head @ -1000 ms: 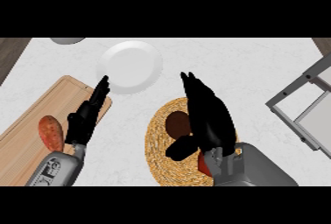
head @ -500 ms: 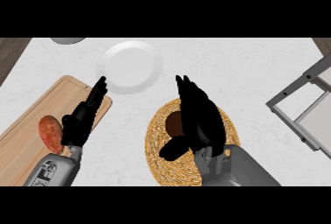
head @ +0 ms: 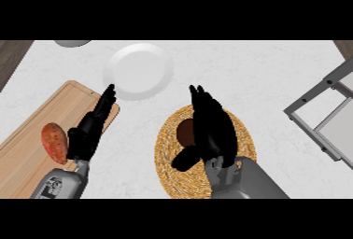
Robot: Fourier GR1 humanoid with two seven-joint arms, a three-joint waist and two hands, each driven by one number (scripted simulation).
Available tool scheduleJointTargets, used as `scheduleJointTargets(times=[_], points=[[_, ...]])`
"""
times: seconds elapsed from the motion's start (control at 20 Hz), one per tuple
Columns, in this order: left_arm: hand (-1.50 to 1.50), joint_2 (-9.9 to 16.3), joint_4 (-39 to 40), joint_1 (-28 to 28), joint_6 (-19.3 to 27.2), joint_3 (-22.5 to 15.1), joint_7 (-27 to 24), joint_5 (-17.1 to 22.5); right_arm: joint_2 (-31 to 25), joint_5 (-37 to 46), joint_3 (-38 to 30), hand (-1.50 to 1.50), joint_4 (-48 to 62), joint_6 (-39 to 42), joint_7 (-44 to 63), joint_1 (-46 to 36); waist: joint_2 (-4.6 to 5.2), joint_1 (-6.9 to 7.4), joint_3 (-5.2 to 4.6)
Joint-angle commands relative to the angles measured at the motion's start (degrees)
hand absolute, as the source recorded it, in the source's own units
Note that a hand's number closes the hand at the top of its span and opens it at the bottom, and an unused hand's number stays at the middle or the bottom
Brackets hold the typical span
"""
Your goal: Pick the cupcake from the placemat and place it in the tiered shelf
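Observation:
A brown cupcake [head: 186, 132] sits on the round woven placemat [head: 238, 135] at the lower middle, partly hidden by my right hand [head: 210, 128]. That hand hovers over the mat with straight fingers pointing away and the thumb below the cupcake, open. The grey tiered shelf [head: 324, 112] stands at the right edge. My left hand [head: 89, 130] rests open at the left, fingers pointing up, over the edge of a wooden board.
A white plate [head: 139, 71] lies beyond both hands. A wooden cutting board [head: 31, 140] at the left carries a reddish-orange food item [head: 53, 141]. A grey round object [head: 72, 43] shows at the top left.
My right hand has shifted left across the placemat, and now sits beside and over the cupcake. The left hand has barely moved.

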Motion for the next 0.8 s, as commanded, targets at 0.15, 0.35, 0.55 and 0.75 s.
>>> scheduleJointTargets(times=[0.15, 0.35, 0.55, 0.75], points=[[0.00, -0.2, 0.4, 1.7, -2.7, 1.8, -1.4, 0.5, 1.0, -0.6, 1.7, -1.50, 3.6, 1.0, 9.7, -3.3, 0.07, 0.34, -0.02], [0.00, -1.2, 3.9, 0.9, -2.3, 2.6, -4.1, -1.6, 1.0, 1.3, 4.3, -1.50, 2.0, -0.5, 9.4, 0.8, 0.03, 0.00, -0.01], [0.00, -0.7, 6.6, 0.4, -5.0, 4.9, -6.9, -0.5, 1.0, 2.1, 2.5, -1.50, 8.1, -2.3, 5.1, 0.2, 0.16, 0.10, -0.02], [0.00, -4.3, 1.8, -1.9, -1.3, 2.5, 1.5, -3.5, 1.0, 2.6, 0.5, -1.50, 8.5, -0.2, 3.9, 0.4, 0.03, 0.02, 0.02]])
